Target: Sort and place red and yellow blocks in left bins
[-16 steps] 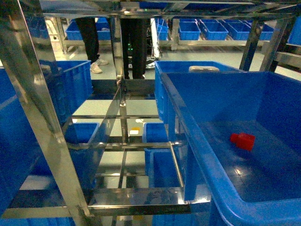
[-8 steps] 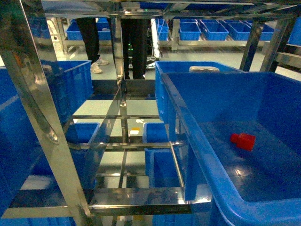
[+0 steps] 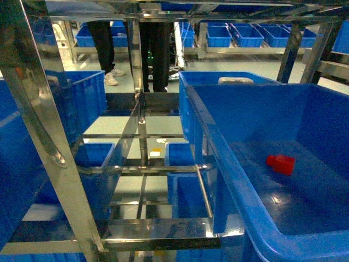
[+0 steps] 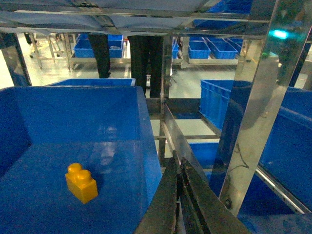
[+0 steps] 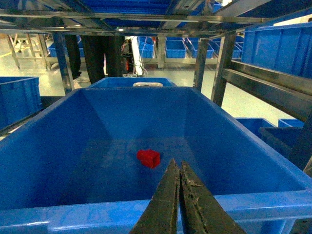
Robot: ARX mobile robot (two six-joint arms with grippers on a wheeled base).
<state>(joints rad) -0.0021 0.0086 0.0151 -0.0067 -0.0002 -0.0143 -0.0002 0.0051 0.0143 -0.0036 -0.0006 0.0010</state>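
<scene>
Your left hand (image 4: pixel 178 195) sits at the bottom of its wrist view with its two dark fingers pressed together, nothing between them. It hangs over the steel rack (image 4: pixel 253 122), just right of the wall of a blue bin (image 4: pixel 146 146). Inside that bin, the yellow block (image 4: pixel 81 182) rests on the floor, studs up, well left of the hand and apart from every wall.

Your right hand (image 5: pixel 178 195) is likewise pinched closed and holds nothing. It hovers over the near rim of another blue bin (image 5: pixel 146 214). Beyond the fingertips, the red block (image 5: pixel 148 158) lies on that bin's floor near the middle, clear of the walls.

From the head view, neither hand shows. You see the red block (image 3: pixel 281 164) on the floor of the big bin (image 3: pixel 218 158) at the right, lying on its side with the stud pointing left. Left of it the rack's shiny rails (image 3: pixel 142 169) cross the frame, with more blue bins (image 3: pixel 82 98) beside and below them.

Farther back, a person's dark legs (image 3: pixel 158 49) stand on the pale floor, and rows of blue bins (image 3: pixel 245 33) fill the shelves behind.
</scene>
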